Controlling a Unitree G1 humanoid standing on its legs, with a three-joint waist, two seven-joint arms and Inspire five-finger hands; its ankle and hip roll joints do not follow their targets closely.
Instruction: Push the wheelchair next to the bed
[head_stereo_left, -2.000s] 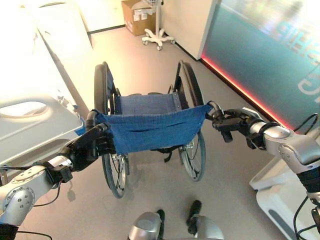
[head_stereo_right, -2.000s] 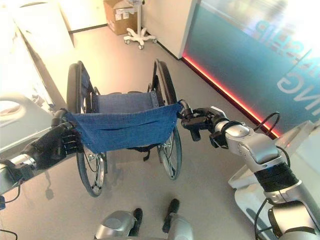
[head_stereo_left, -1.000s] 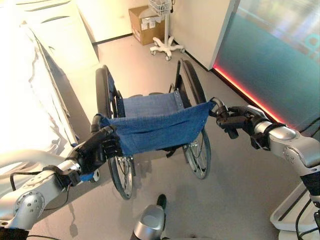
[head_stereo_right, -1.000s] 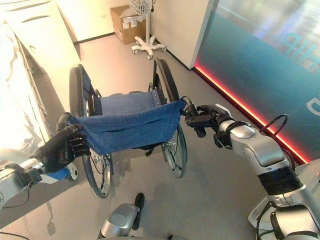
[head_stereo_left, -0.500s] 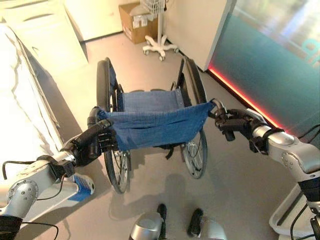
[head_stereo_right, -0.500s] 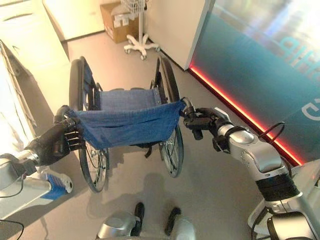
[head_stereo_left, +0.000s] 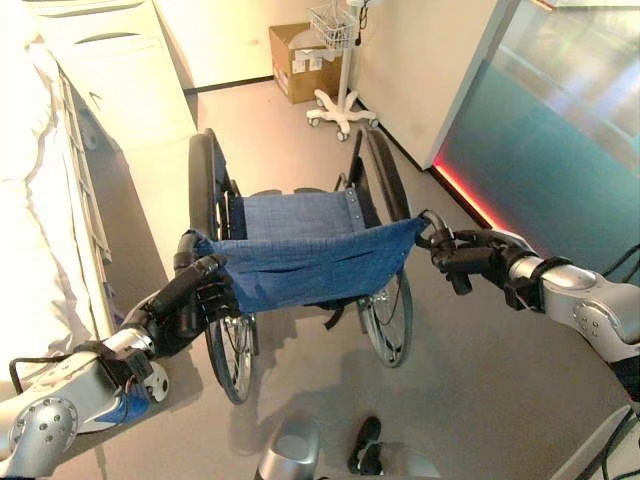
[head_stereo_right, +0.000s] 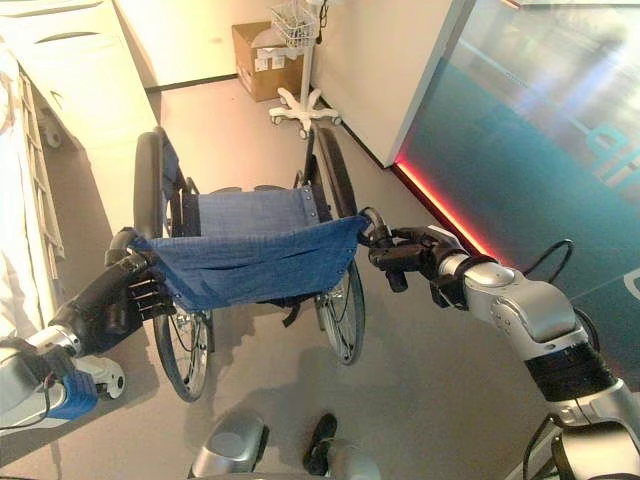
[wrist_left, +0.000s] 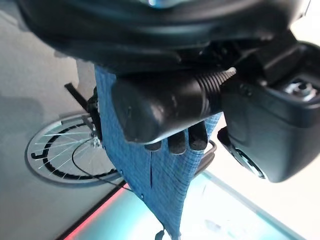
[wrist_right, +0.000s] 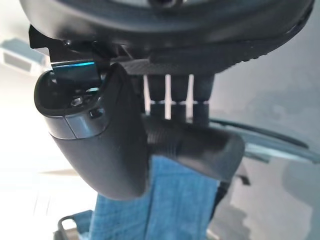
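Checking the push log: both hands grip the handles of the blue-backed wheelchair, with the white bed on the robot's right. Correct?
Not quite: the white bed lies on the robot's left, as the left eye view shows. Left hand and right hand do grip the blue-backed wheelchair handles.

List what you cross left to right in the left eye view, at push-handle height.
bed → left hand on its push handle → blue backrest of the wheelchair → right hand on the other push handle → teal wall panel
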